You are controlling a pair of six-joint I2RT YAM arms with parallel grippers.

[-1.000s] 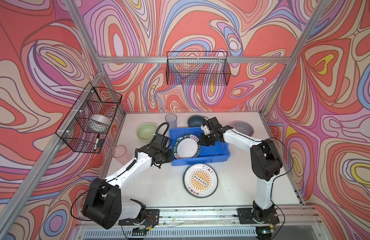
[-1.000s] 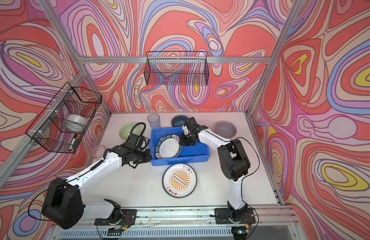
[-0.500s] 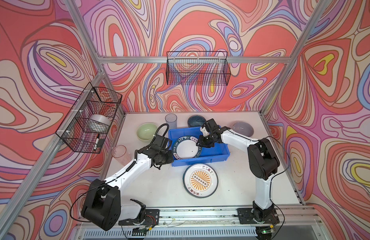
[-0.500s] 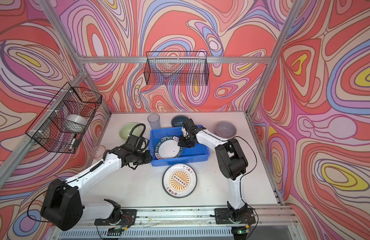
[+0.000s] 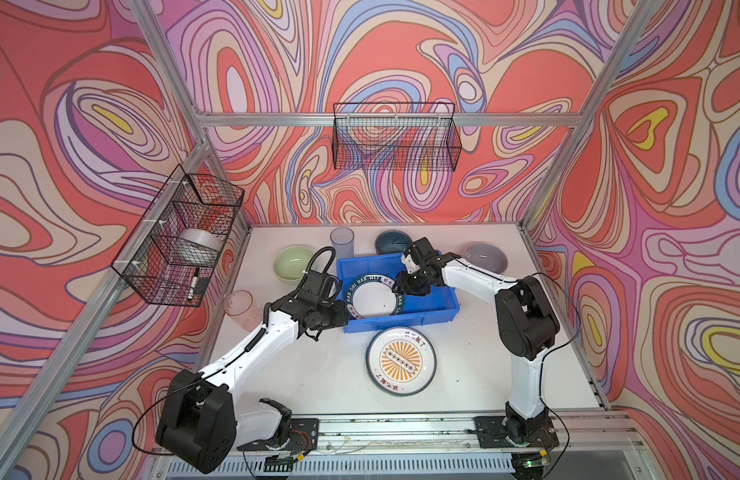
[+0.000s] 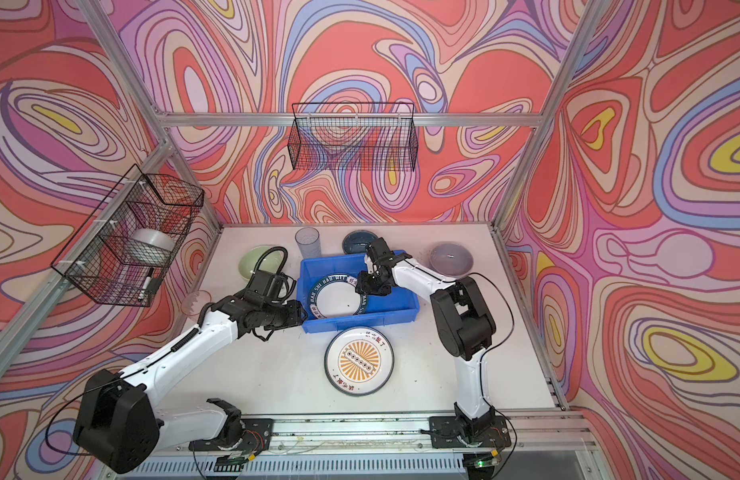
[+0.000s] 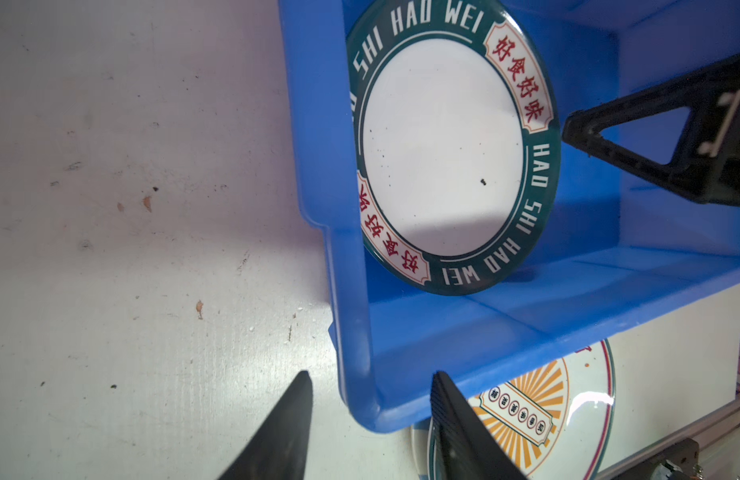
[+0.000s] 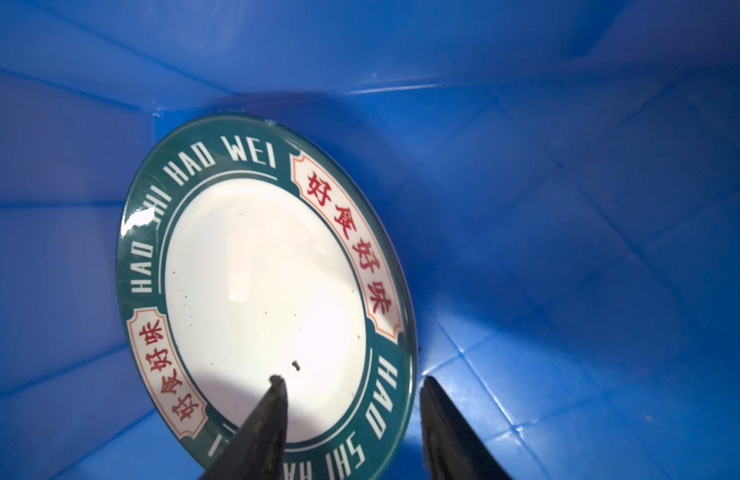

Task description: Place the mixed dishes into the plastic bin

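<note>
The blue plastic bin [image 5: 401, 323] [image 6: 360, 322] sits mid-table. A green-lettered plate [image 5: 372, 296] [image 6: 337, 297] [image 7: 443, 153] [image 8: 256, 282] rests tilted inside it, near the left wall. My right gripper [image 5: 401, 286] [image 8: 353, 384] is open, its fingers astride the plate's right rim. My left gripper [image 5: 343, 311] [image 7: 370, 382] is open around the bin's front-left corner [image 7: 372, 407]. On the table are an orange-black plate [image 5: 401, 360], a pale green bowl [image 5: 294, 264], a dark blue bowl [image 5: 391, 242], a lavender bowl [image 5: 484, 257], a clear tumbler [image 5: 342, 243] and a pink tumbler [image 5: 241, 307].
Two black wire baskets hang on the walls, one on the left [image 5: 179, 241] with a white tape roll [image 5: 200, 245], one at the back [image 5: 395, 137]. The orange-black plate lies just in front of the bin. An aluminium rail [image 5: 401, 432] runs along the table's front edge.
Both grippers have opened. The right one has let go of the green-lettered plate's rim, and the left one has released the bin's corner. The arms have barely moved.
</note>
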